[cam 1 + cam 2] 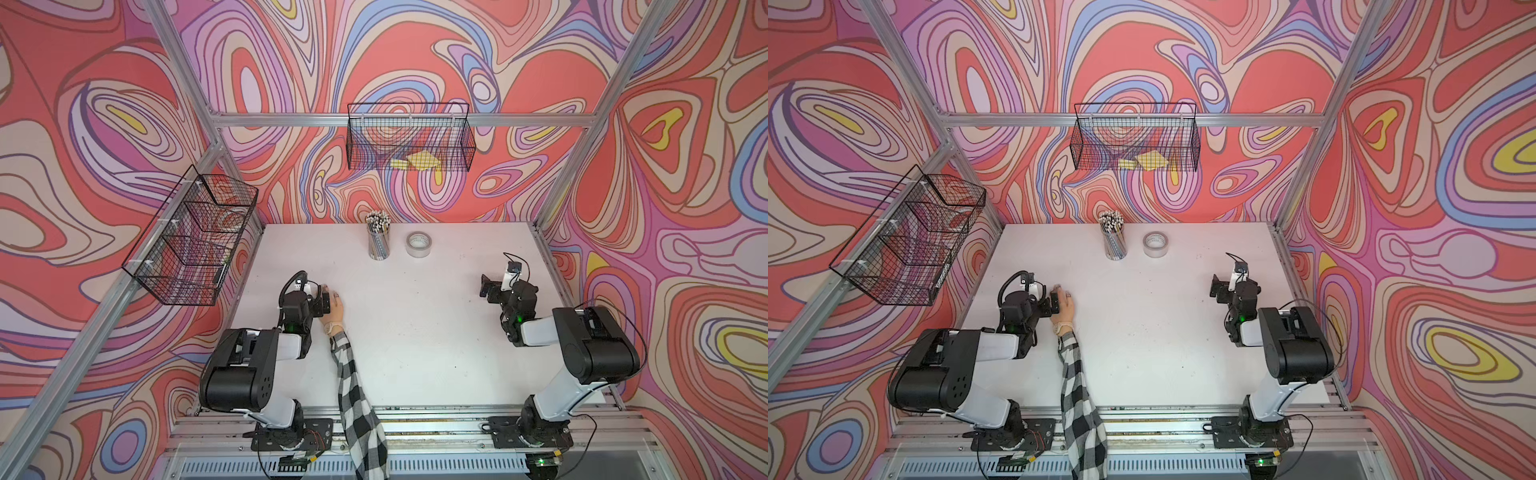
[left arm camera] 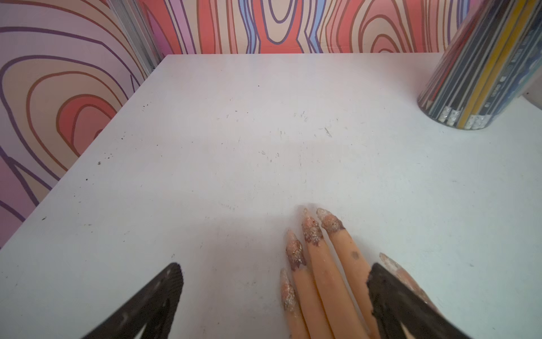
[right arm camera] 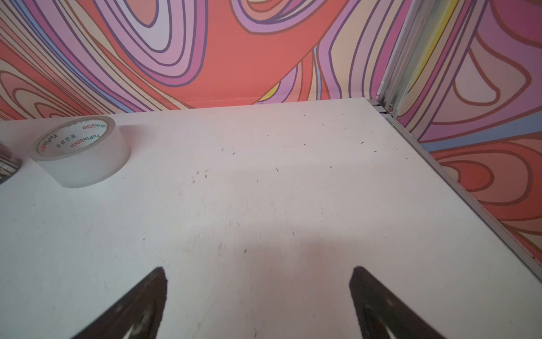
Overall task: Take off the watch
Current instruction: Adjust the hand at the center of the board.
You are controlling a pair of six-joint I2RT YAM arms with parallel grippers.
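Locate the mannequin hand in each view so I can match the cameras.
In a top view: mannequin hand left of centre.
In a top view: same place.
Left wrist: its fingers at the bottom edge, mostly between the open jaws of the left gripper.
Right wrist: not in it.
Shared landmark: pencil cup, in both top views and the left wrist view.
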